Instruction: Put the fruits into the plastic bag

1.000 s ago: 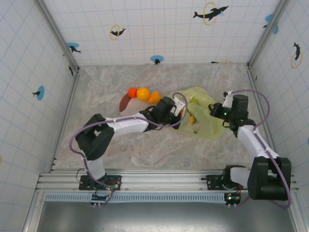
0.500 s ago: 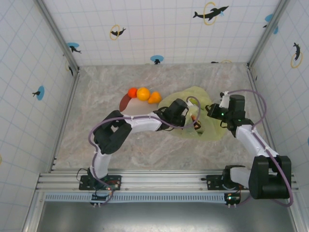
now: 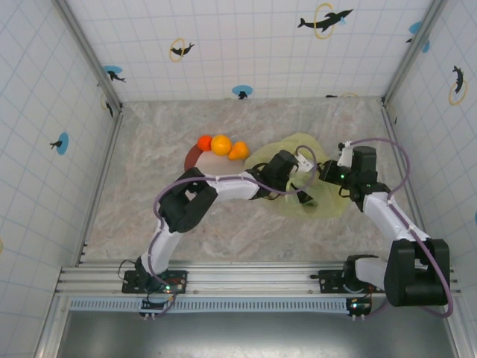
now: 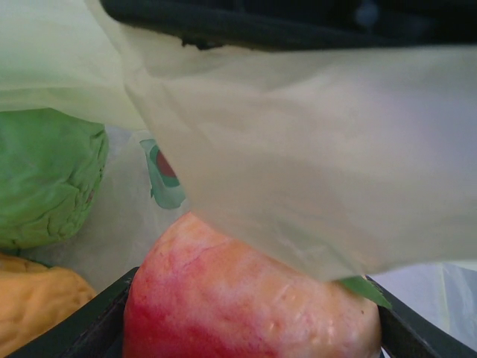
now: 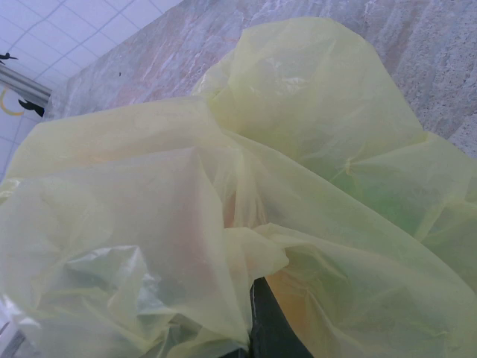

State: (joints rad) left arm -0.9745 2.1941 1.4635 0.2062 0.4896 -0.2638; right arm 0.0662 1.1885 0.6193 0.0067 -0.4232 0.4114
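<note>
Inside plastic bag (image 4: 313,149), red fruit (image 4: 223,291) in left pincer (image 4: 253,332); green fruit (image 4: 45,179), orange fruit (image 4: 37,302)

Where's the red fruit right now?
Left wrist view: the red fruit is held in the left gripper, inside the plastic bag, just right of the green fruit.

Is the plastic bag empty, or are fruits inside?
Not empty: a green fruit and an orange fruit lie inside the plastic bag.

site: robot test cell, lab-like | walls (image 3: 261,52) at 9, 12, 3 o'clock: white grid panels, dolphin stickers (image 3: 325,19) | posts (image 3: 87,52): metal, in the corners | table (image 3: 149,171): marble-look, walled on three sides | 6 o'clock: metal rail (image 3: 253,280), two arm bases (image 3: 153,282) bolted on
</note>
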